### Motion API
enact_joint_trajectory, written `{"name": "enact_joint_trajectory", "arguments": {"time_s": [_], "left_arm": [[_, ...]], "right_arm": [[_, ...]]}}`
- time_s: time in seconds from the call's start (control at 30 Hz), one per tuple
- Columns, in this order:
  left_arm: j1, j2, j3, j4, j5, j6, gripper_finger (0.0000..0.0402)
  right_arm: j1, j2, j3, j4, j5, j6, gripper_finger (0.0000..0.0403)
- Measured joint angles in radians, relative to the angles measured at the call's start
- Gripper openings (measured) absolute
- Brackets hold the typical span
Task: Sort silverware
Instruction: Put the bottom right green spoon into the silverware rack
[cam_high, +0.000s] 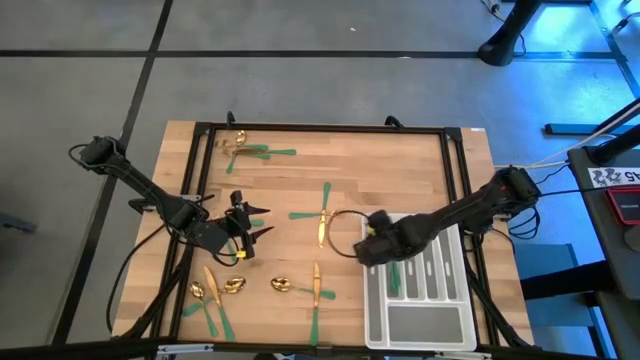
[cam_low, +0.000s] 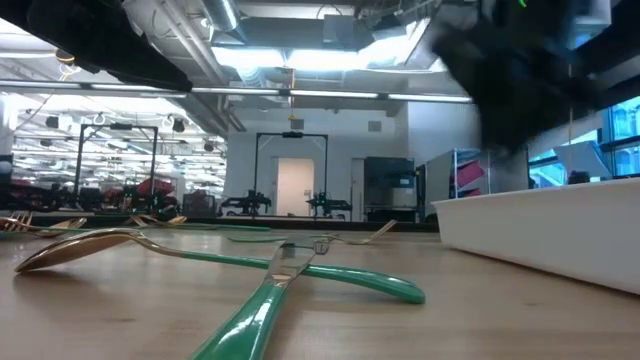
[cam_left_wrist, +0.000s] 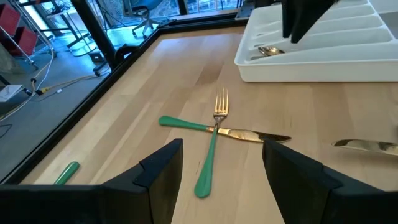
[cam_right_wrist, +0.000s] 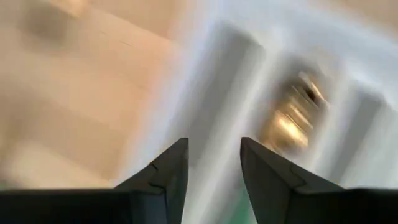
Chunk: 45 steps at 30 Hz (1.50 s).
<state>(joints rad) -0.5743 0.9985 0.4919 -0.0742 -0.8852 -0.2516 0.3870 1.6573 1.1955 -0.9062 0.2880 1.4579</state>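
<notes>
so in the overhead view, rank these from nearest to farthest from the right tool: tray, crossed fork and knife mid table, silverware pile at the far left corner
1. The tray: directly under the right tool.
2. The crossed fork and knife: just to its left, mid table.
3. The corner pile: farthest, at the far left corner.

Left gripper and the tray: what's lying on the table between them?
In the high view, a crossed fork and knife lie between the left gripper and the tray. The left wrist view shows that pair too.
</notes>
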Motion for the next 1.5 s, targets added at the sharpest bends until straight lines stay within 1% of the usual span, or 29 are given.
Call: {"name": "enact_joint_trajectory", "arguments": {"time_s": [0.03, 0.1, 0.17, 0.23, 0.27, 0.33, 0.37, 0.4, 0.47, 0.57, 0.63, 0.77, 0.87, 0.93, 1.07, 1.23, 1.3, 1.4, 1.5], "left_arm": [[0.0, 0.0, 0.0, 0.001, 0.0, 0.0, 0.0211], [0.0, 0.0, 0.0, 0.003, 0.0, 0.003, 0.0211], [-0.001, 0.0, 0.0, 0.003, 0.0, 0.026, 0.0211], [-0.01, 0.0, 0.0, 0.003, 0.0, 0.049, 0.0211], [-0.018, 0.0, 0.0, 0.002, 0.002, 0.054, 0.0211], [-0.042, 0.0, 0.0, 0.004, 0.022, 0.083, 0.0211], [-0.059, 0.0, 0.0, 0.002, 0.038, 0.1, 0.0211], [-0.08, 0.0, 0.0, 0.001, 0.056, 0.107, 0.0211], [-0.125, 0.0, 0.0, -0.006, 0.073, 0.108, 0.0211], [-0.187, 0.0, 0.0, -0.022, 0.075, 0.071, 0.0211], [-0.214, 0.0, 0.0, -0.019, 0.073, 0.049, 0.0211], [-0.232, 0.0, -0.021, 0.013, 0.056, 0.019, 0.0211], [-0.228, 0.0, -0.043, 0.019, 0.037, -0.029, 0.0211], [-0.228, 0.0, -0.058, 0.016, 0.02, -0.06, 0.0211], [-0.229, 0.0, -0.075, 0.015, 0.009, -0.113, 0.0211], [-0.228, 0.0, -0.077, 0.025, 0.006, -0.108, 0.0211], [-0.228, 0.0, -0.078, 0.053, 0.006, -0.082, 0.0211], [-0.228, 0.0, -0.078, 0.085, 0.006, -0.047, 0.0211], [-0.228, 0.0, -0.078, 0.099, 0.005, -0.026, 0.0211]], "right_arm": [[0.0, 0.0, 0.013, 0.087, 0.053, -0.087, 0.0147], [0.0, 0.0, 0.017, 0.304, 0.098, -0.318, 0.0146], [0.0, 0.015, 0.018, 0.558, 0.102, -0.578, 0.0144], [0.0, 0.054, 0.02, 0.793, 0.072, -0.843, 0.0143], [0.0, 0.083, 0.02, 0.896, 0.051, -0.944, 0.0143], [0.0, 0.147, 0.019, 1.068, 0.001, -1.054, 0.0143], [0.0, 0.179, 0.023, 1.129, -0.033, -1.073, 0.0143], [-0.001, 0.214, 0.036, 1.145, -0.061, -1.085, 0.0143], [-0.001, 0.289, 0.094, 1.112, -0.097, -1.104, 0.0143], [0.009, 0.402, 0.226, 0.965, -0.122, -1.143, 0.0142], [0.014, 0.467, 0.329, 0.857, -0.116, -1.153, 0.0142], [0.02, 0.561, 0.511, 0.646, -0.123, -1.139, 0.0142], [0.027, 0.606, 0.585, 0.565, -0.123, -1.102, 0.0142], [0.028, 0.624, 0.606, 0.54, -0.123, -1.092, 0.0142], [0.033, 0.657, 0.605, 0.511, -0.123, -1.045, 0.0142], [0.033, 0.695, 0.605, 0.509, -0.167, -1.018, 0.0142], [0.033, 0.705, 0.605, 0.505, -0.158, -1.017, 0.0141], [0.033, 0.71, 0.606, 0.497, -0.105, -1.011, 0.0125], [0.034, 0.715, 0.606, 0.493, -0.081, -1.008, 0.0088]]}}
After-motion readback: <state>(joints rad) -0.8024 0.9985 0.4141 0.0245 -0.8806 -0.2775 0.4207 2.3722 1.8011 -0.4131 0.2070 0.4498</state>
